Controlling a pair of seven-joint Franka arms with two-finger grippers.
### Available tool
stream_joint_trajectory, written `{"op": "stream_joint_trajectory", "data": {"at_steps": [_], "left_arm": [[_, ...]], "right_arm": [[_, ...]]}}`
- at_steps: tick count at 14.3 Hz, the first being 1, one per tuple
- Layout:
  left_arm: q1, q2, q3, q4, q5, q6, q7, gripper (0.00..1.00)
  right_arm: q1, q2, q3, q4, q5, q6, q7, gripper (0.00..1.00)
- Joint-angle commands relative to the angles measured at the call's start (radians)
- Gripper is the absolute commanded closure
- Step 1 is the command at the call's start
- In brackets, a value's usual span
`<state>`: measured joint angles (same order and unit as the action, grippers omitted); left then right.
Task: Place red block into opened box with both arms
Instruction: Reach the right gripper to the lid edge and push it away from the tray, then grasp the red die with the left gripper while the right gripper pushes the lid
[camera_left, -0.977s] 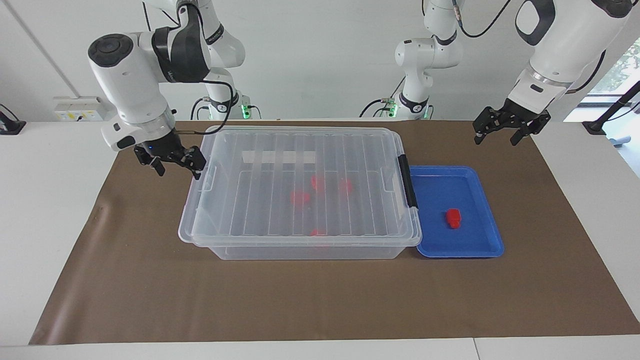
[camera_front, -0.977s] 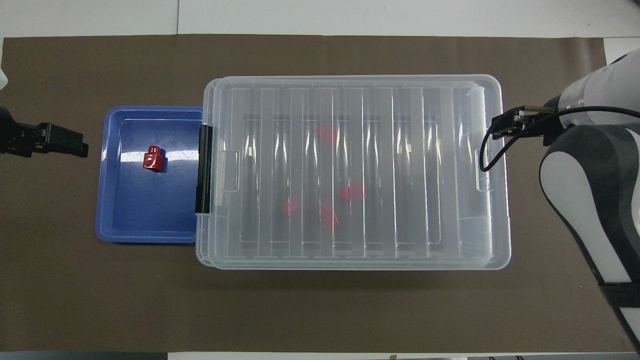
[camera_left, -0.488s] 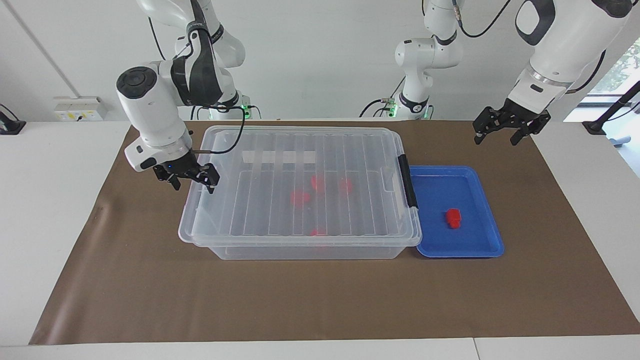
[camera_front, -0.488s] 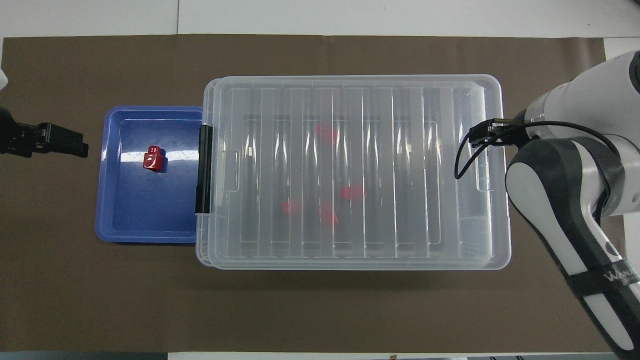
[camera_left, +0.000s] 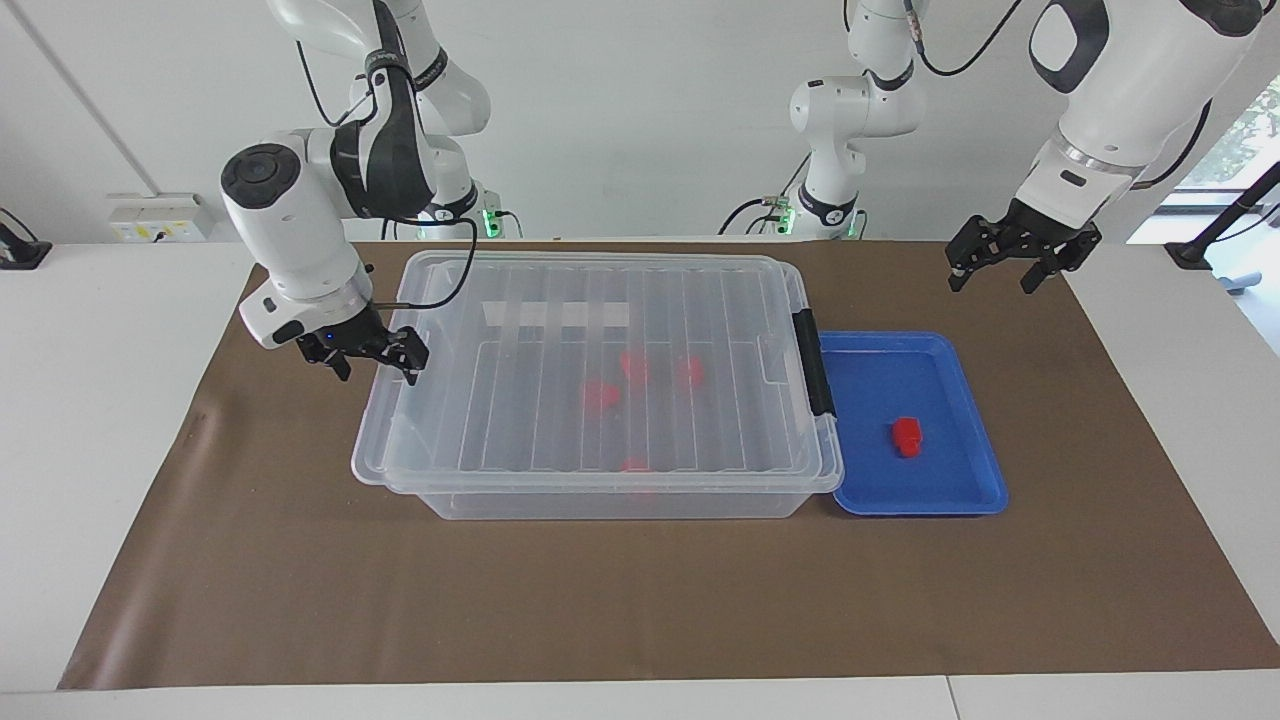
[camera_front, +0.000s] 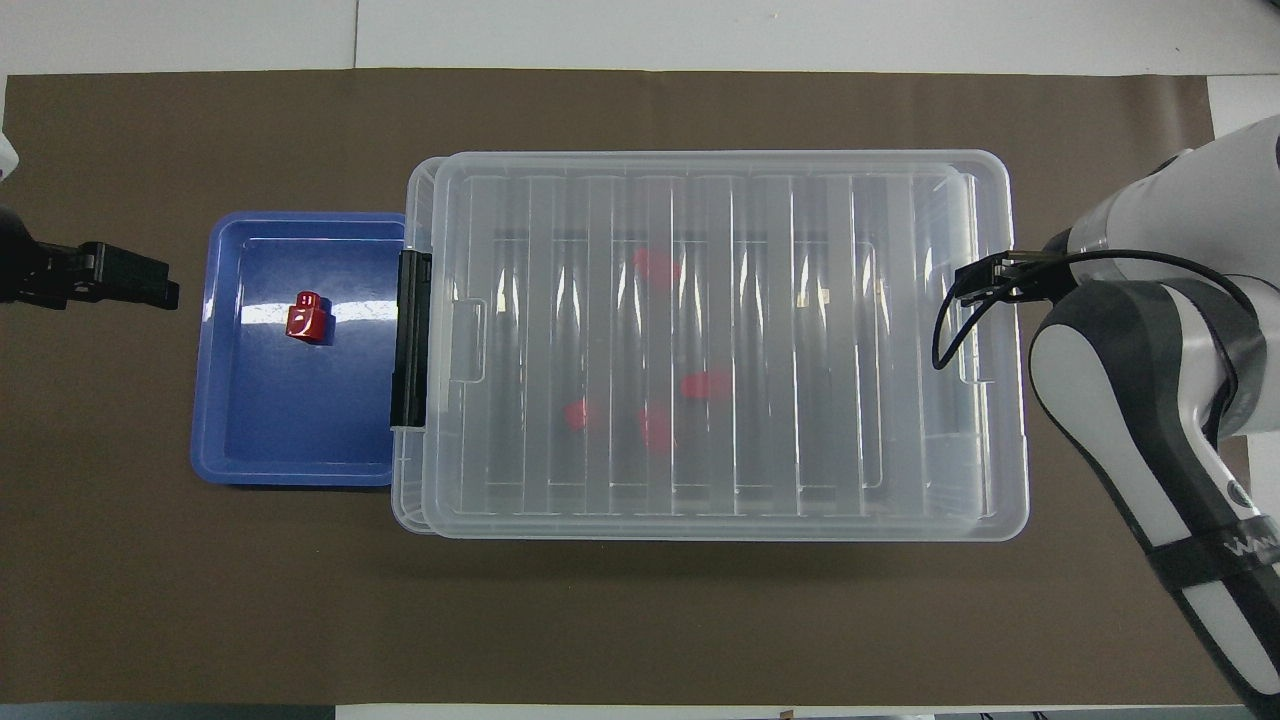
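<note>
The box (camera_left: 600, 390) sits mid-bench with its ribbed lid (camera_left: 610, 350) on top, though the lid's edge at the right arm's end looks tipped up a little off the rim, so by my reckoning the opening is only just starting. The right tool (camera_left: 367, 352) is right at that edge, fingers spread wide with one tip against the lid's lip, gripping nothing that I can make out. Through the clear plastic several red shapes show on the box floor, so some blocks are in there already. The red block (camera_left: 906, 436) that matters lies in the blue tray (camera_left: 960, 500), which sits touching the box at the left arm's end, beside the dark latch handle (camera_left: 818, 365). The left tool (camera_left: 1010, 258) hangs over the brown mat (camera_left: 640, 600), well apart from the tray, fingers wide and empty; that arm is waiting. Left to do, I'd say: lift the lid clear, pick the block from the tray, drop it in.
</note>
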<state>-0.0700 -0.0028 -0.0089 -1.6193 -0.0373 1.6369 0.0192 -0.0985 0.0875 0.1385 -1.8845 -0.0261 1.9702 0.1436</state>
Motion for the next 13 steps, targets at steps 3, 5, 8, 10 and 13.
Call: {"op": "stream_joint_trajectory", "data": {"at_steps": [3,5,8,10,13], "left_arm": [[-0.001,-0.054,0.004,-0.224,-0.009,0.216,0.022,0.00],[-0.002,-0.043,0.004,-0.279,-0.009,0.289,0.022,0.00],[-0.010,0.027,0.003,-0.339,-0.009,0.435,0.024,0.00],[-0.010,0.056,0.001,-0.407,-0.009,0.559,0.024,0.00],[-0.025,0.119,0.001,-0.421,-0.009,0.619,0.027,0.00]], "right_arm": [[-0.013,-0.020,-0.056,-0.045,-0.002,0.021,-0.119,0.00],[-0.012,-0.020,-0.072,-0.045,-0.002,0.021,-0.153,0.00],[-0.013,-0.020,-0.109,-0.045,-0.002,0.021,-0.217,0.00],[-0.013,-0.020,-0.138,-0.045,-0.002,0.021,-0.269,0.00],[-0.013,-0.018,-0.177,-0.041,-0.002,0.021,-0.335,0.00]]}}
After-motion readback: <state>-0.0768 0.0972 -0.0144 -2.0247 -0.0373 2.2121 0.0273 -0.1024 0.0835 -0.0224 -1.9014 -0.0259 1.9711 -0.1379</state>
